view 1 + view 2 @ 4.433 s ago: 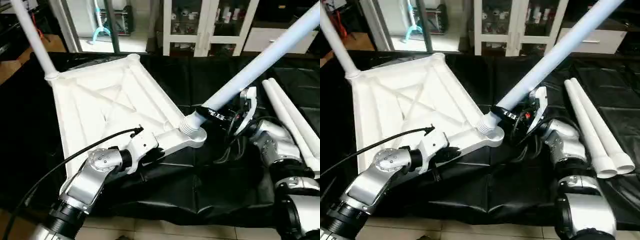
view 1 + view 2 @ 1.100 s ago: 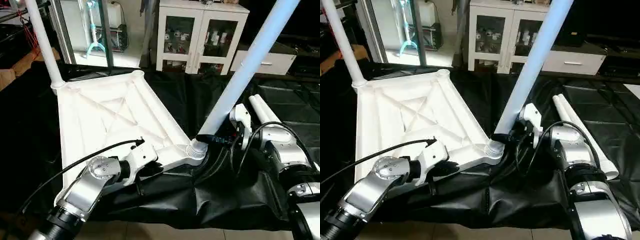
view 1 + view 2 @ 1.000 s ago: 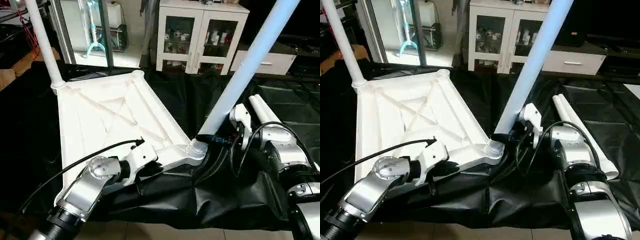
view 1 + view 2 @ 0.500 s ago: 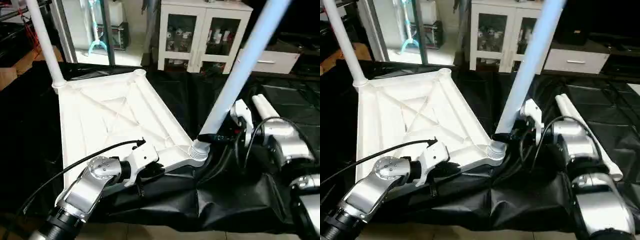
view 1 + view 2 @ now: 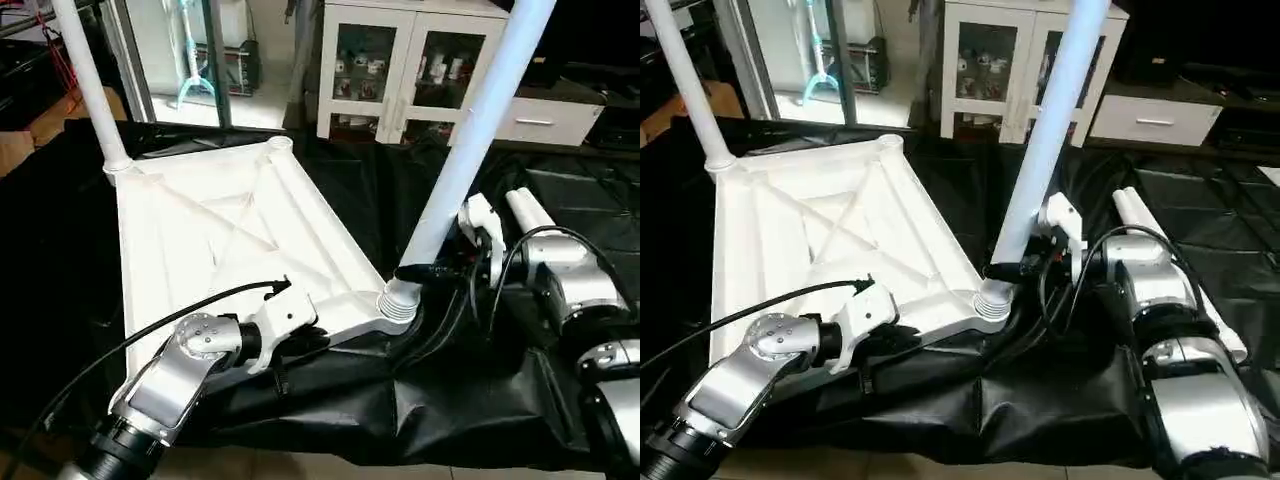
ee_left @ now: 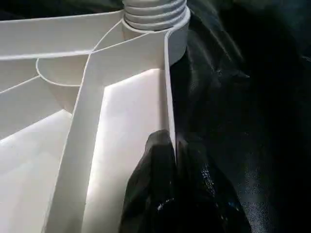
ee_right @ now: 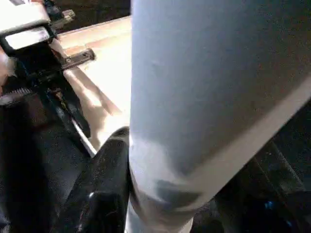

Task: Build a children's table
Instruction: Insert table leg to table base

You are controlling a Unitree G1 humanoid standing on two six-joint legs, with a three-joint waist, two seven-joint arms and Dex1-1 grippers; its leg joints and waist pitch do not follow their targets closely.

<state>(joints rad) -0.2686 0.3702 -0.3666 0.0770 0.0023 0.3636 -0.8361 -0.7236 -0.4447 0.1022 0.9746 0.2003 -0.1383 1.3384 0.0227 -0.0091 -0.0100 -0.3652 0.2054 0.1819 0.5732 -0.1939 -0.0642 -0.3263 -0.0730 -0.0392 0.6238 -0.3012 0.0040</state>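
The white tabletop [image 5: 220,230] lies underside up on black cloth, its X ribs showing. One white leg [image 5: 85,80] stands in its far left corner socket. My left gripper [image 6: 170,141] is shut on the tabletop's near rim, close to the near right socket [image 5: 397,305]. A second leg [image 5: 470,140] rises steeply from that socket, leaning a little to the right, its ribbed end [image 6: 154,12] sitting in the socket. My right gripper [image 5: 420,272] is shut on this leg just above the ribbed end; one black finger [image 7: 104,184] presses against the tube [image 7: 204,97].
Spare white legs [image 5: 1140,215] lie on the black cloth [image 5: 450,400] behind my right arm. A white glass-door cabinet [image 5: 400,70] and a low drawer unit [image 5: 545,115] stand beyond the cloth. Tiled floor runs along the cloth's near edge.
The leg in my right gripper has tipped more upright, its top swinging left. The left gripper keeps its hold on the rim. The camera has shifted slightly.
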